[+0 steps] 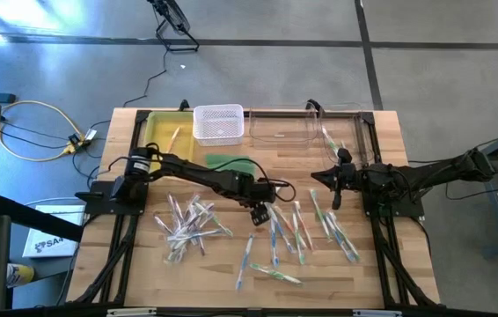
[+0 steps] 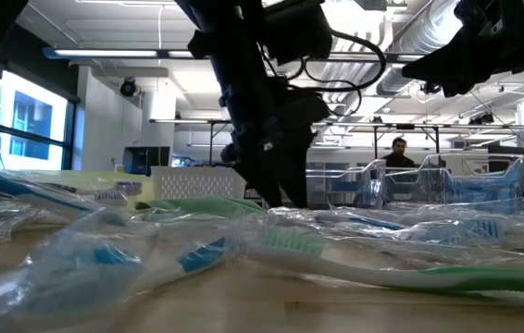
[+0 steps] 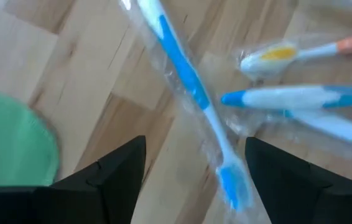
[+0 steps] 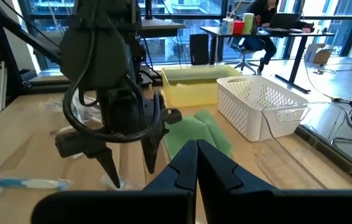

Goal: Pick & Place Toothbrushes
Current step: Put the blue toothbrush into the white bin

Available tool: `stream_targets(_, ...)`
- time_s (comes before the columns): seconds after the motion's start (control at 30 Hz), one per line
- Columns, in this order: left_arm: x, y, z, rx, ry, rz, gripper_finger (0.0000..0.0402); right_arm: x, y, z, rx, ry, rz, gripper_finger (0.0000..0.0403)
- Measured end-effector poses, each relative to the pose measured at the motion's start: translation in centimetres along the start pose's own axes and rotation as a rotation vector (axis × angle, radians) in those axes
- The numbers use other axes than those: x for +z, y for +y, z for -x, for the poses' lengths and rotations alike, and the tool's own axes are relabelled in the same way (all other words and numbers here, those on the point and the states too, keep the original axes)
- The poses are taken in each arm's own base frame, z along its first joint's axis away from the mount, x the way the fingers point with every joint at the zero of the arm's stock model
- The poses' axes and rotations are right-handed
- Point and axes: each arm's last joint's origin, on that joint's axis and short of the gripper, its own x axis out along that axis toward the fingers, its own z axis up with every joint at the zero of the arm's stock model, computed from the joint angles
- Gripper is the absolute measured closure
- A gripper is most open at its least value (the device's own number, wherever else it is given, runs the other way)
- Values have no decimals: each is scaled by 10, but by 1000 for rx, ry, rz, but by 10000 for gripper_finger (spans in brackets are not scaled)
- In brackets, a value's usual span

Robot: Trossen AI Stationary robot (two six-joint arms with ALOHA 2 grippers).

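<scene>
Open-plan lab or office: exposed ceiling ducts, large windows, desks, a seated person.

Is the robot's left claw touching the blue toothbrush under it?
Apart. In the left wrist view the left gripper is open, and the wrapped blue toothbrush lies between its fingers with bare wood on both sides.

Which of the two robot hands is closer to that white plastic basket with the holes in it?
Left. The left gripper hangs over the toothbrushes, below the white perforated basket; the right gripper waits farther off to its right.
</scene>
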Motion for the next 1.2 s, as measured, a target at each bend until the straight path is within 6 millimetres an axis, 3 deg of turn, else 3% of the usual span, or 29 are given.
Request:
stream_targets(0.3, -4, -2, -19, -26, 28, 1, 132, 0, 0, 0, 0, 2, 1, 401)
stream_targets(0.67, -5, -2, -20, -32, 42, -3, 139, 0, 0, 0, 0, 2, 9, 401)
stream_targets(1.2, -6, 0, -21, -33, 58, -7, 314, 0, 0, 0, 0, 2, 9, 401)
